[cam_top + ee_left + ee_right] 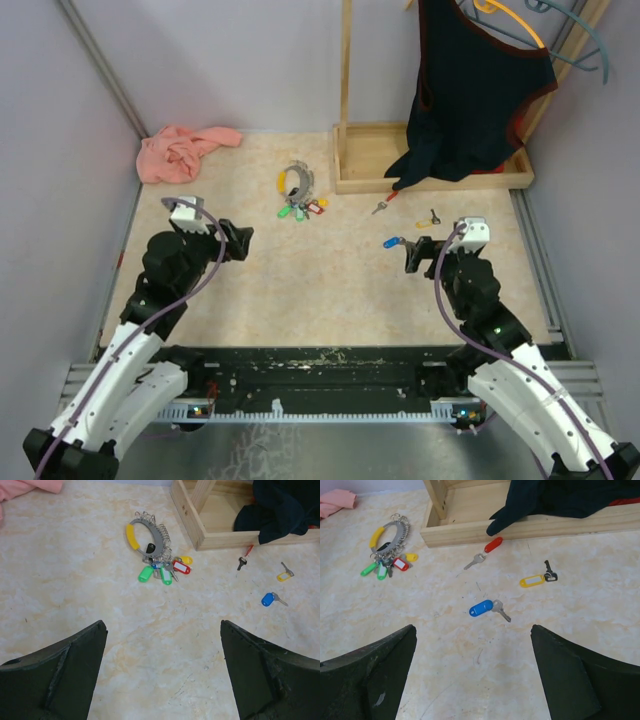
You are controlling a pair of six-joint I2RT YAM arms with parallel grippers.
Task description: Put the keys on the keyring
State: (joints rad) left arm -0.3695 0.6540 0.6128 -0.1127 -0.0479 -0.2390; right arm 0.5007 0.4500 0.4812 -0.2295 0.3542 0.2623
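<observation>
Pale marbled tabletop (pixel 300 290), smooth and faintly speckled. Wooden frame (pixel 430 183): shallow box of light planks, square-cornered, with a dark garment (pixel 470 100) slumped over its rim.

Just left of the wooden frame, flat on the surface, the keyring (pixel 147 537): grey metal arc with a yellow sleeve, a row of thin wire loops, and a cluster of glossy green, red and yellow plastic tags at the front end.

In front of the frame, apart from one another, three small metal keys:
- Red key (pixel 492 545): nearly touching the frame's front board, under the garment's hanging tip.
- Yellow key (pixel 532 581): a little farther out, dark-bladed, with an oblong tag.
- Blue key (pixel 482 608): farthest from the frame, silvery blade, rounded cap.

Far left of the frame, a crumpled pink cloth (pixel 180 150), soft and folded.

Left gripper (pixel 243 240): matte black wedge-shaped fingers spread wide, empty, touching nothing, well out from the frame's left corner. Right gripper (pixel 412 255): likewise fully spread and empty, in front of the frame, just past the blue key.
</observation>
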